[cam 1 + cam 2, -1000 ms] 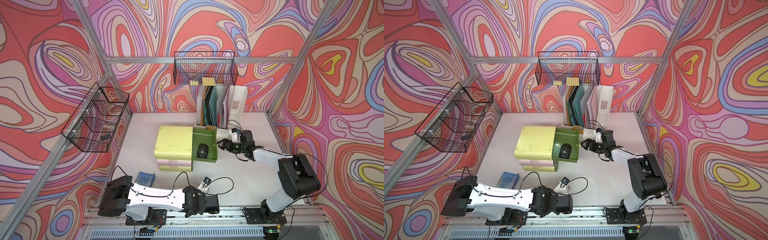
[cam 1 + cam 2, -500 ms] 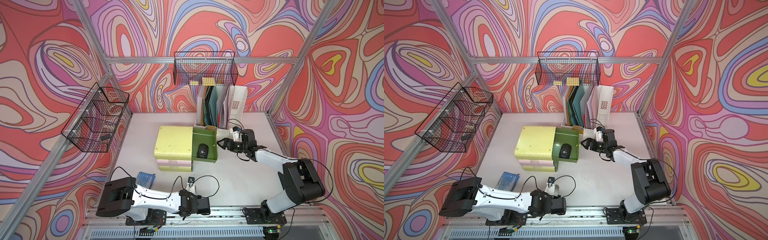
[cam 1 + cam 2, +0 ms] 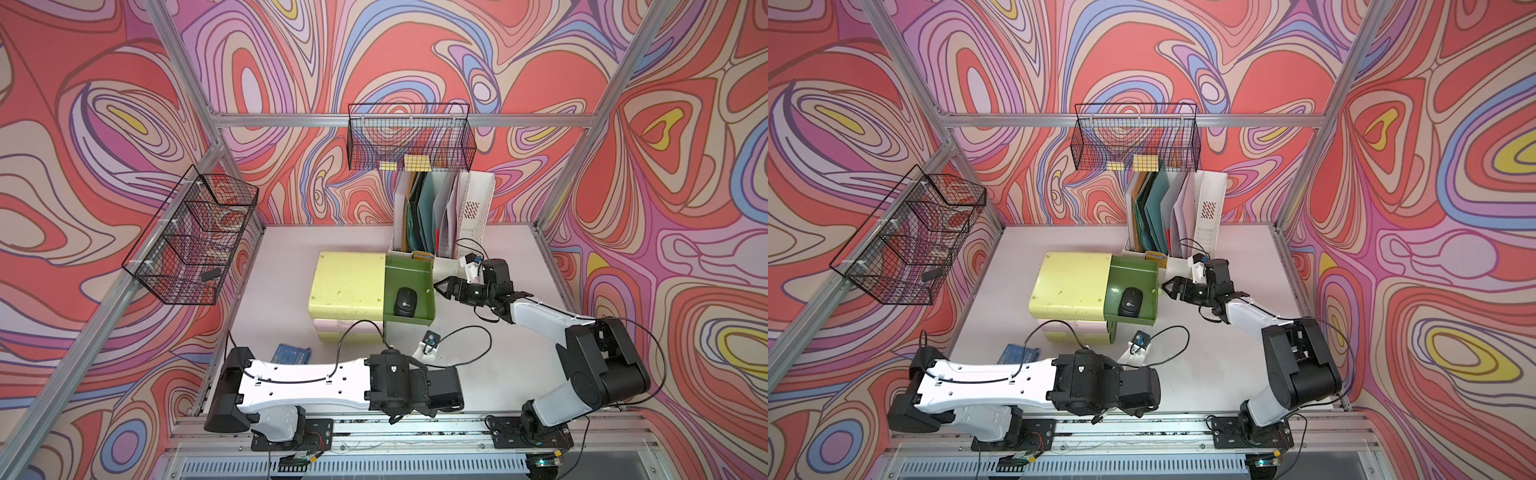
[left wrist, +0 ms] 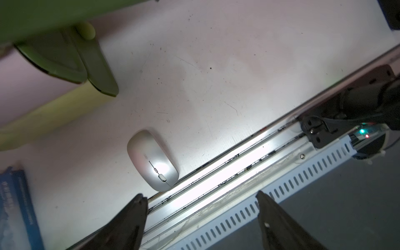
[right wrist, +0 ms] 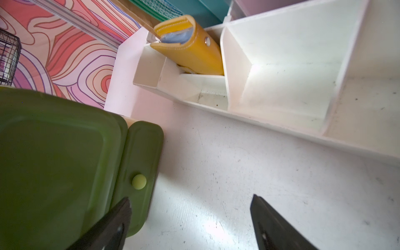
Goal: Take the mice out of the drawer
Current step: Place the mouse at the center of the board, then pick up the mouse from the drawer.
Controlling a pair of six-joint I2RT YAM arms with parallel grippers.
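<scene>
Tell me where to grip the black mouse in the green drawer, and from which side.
Pinch the black mouse across its narrow width, mid-body on the two long flanks, coming straight down. It lies flat, top up, inside the green drawer, whose walls likely block a sideways approach.

I see a pale table point(image 3: 291, 241) enclosed by swirling red and purple walls point(image 3: 415, 62). At the back stands a white file rack point(image 3: 473, 216) of upright folders point(image 3: 424, 208), with a yellow pouch point(image 5: 194, 54) leaning in a low front compartment. A wire basket point(image 3: 409, 141) hangs on the back wall and a second basket point(image 3: 191, 241) on the left wall. A blue packet point(image 3: 293, 355) lies near the front.
</scene>
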